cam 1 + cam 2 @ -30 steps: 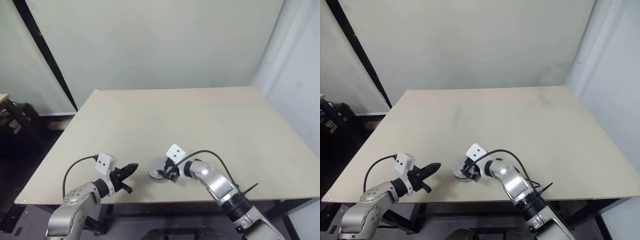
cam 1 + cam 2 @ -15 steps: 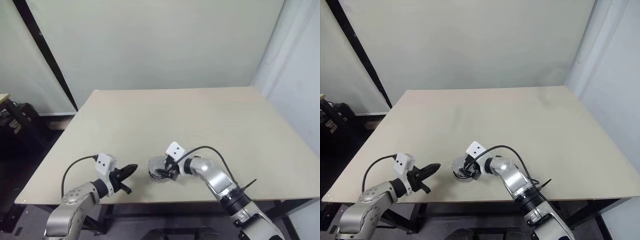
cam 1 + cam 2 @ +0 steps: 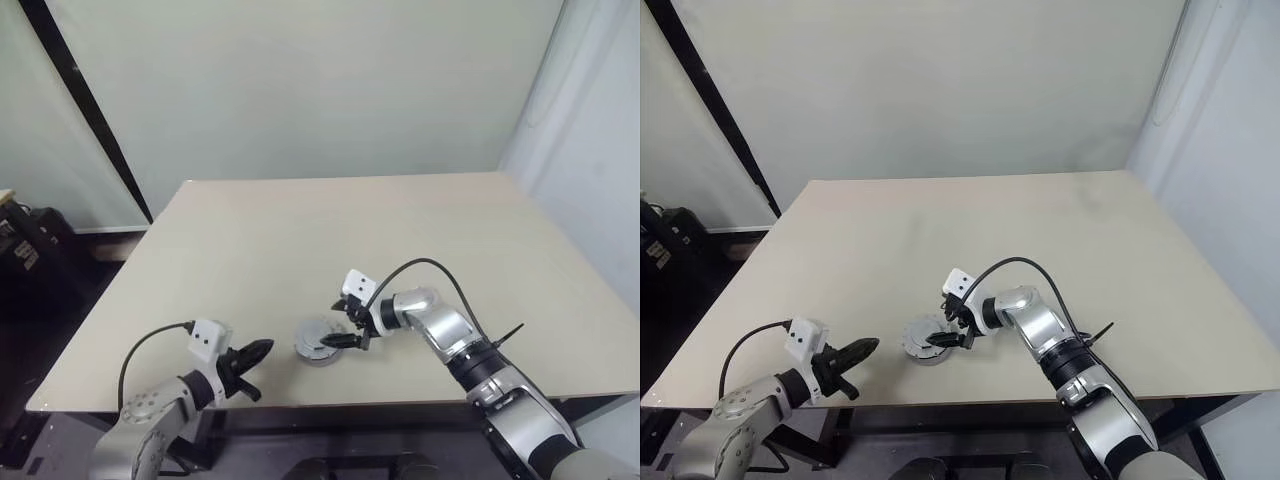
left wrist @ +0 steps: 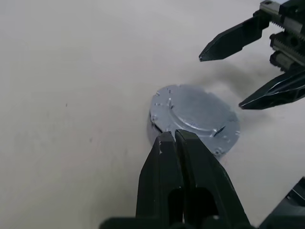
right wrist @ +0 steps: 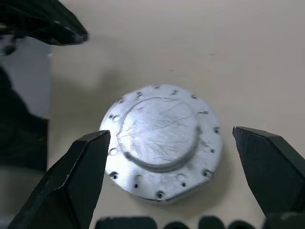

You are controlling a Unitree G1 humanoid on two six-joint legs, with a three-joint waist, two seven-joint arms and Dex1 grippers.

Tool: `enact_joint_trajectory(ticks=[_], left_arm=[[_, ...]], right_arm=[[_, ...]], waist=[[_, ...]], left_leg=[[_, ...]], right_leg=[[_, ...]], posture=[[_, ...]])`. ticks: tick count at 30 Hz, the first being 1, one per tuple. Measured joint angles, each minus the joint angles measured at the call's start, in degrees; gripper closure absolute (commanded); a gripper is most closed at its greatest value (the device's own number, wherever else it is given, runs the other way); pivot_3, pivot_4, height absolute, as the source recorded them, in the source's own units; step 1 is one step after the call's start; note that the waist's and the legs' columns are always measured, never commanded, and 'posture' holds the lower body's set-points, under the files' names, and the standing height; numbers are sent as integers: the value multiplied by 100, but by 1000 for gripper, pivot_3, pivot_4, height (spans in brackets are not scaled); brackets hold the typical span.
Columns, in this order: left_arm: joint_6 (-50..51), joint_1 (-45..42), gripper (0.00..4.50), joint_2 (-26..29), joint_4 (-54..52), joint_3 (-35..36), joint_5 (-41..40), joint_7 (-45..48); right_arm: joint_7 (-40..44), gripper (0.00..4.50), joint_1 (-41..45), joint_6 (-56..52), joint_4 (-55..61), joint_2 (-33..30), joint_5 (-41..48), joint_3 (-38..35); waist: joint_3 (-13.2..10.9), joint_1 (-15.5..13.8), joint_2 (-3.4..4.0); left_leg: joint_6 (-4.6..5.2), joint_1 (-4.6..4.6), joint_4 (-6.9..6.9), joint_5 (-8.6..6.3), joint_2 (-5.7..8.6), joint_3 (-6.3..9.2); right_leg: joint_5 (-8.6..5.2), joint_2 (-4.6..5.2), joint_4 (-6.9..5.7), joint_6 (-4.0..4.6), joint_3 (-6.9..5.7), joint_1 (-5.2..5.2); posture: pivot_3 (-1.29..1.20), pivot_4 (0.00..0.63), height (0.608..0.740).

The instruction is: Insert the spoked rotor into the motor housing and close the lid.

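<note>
The lid (image 5: 162,138), a round speckled-grey disc with a raised centre and small holes around its rim, lies flat on the motor housing near the front edge of the table. The motor housing's side shows beneath the lid; the spoked rotor is hidden. My right gripper (image 3: 332,324) is open just to the right of the lid and slightly above it, angled down to the left. Its fingers (image 5: 86,162) stand apart from the disc on either side and hold nothing. My left gripper (image 3: 262,349) is shut and empty, a short way left of the lid, pointing at it.
The motor housing stands on a beige table (image 3: 350,230) whose front edge (image 3: 300,403) runs close behind both grippers. A wall stands behind the table and dark gear sits on the floor at far left (image 3: 20,250).
My right gripper has come off the lid, risen a little and swung so it points more to the left, still open. The left gripper stays shut in about the same place.
</note>
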State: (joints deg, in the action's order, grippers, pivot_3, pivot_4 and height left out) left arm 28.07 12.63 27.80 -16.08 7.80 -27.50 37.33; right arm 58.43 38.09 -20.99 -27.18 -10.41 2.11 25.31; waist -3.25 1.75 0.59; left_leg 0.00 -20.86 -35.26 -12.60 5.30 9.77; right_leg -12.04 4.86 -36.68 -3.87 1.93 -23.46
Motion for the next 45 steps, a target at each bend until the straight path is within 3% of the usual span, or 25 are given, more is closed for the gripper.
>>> enact_joint_trajectory(ticks=[8, 19, 34, 44, 45], left_arm=[[0, 162, 4468, 2, -136, 14, 0, -55], [1, 317, 4468, 39, -257, 29, -2, -59], [-15, 274, 4468, 88, -311, -45, 225, -52], [-260, -40, 4468, 106, 120, -480, 625, 87], [-293, -97, 4490, 96, 171, -498, 638, 91]], right_arm=[[640, 0, 519, 1251, -1339, 163, -267, 184], [647, 0, 1167, 2087, -2892, 584, -545, 15], [481, 0, 1357, 2367, -3649, 1020, -816, -193], [374, 0, 1359, 2394, -3767, 1075, -975, -251], [358, 180, 1360, 2392, -3778, 1083, -1005, -261]], waist=[[-1, 2, 1], [-1, 90, 2], [-1, 113, 4], [0, 114, 6], [0, 114, 6]], left_leg=[[0, 11, -2, 0, 1, -2], [-1, 13, 3, 0, 5, 1], [-7, 20, 4, 4, 12, 3], [-14, 23, 3, 8, 15, 5], [-16, 23, 3, 9, 15, 5]], right_leg=[[0, -1, -5, 1, 1, 2], [4, -3, -6, 5, 2, 2], [8, -10, -11, 11, 3, 3], [12, -21, -15, 17, 3, 2], [15, -26, -15, 21, 4, 2]], posture=[[0, 0, 740], [0, 0, 740], [0, 0, 740], [0, 0, 740], [0, 0, 740]])
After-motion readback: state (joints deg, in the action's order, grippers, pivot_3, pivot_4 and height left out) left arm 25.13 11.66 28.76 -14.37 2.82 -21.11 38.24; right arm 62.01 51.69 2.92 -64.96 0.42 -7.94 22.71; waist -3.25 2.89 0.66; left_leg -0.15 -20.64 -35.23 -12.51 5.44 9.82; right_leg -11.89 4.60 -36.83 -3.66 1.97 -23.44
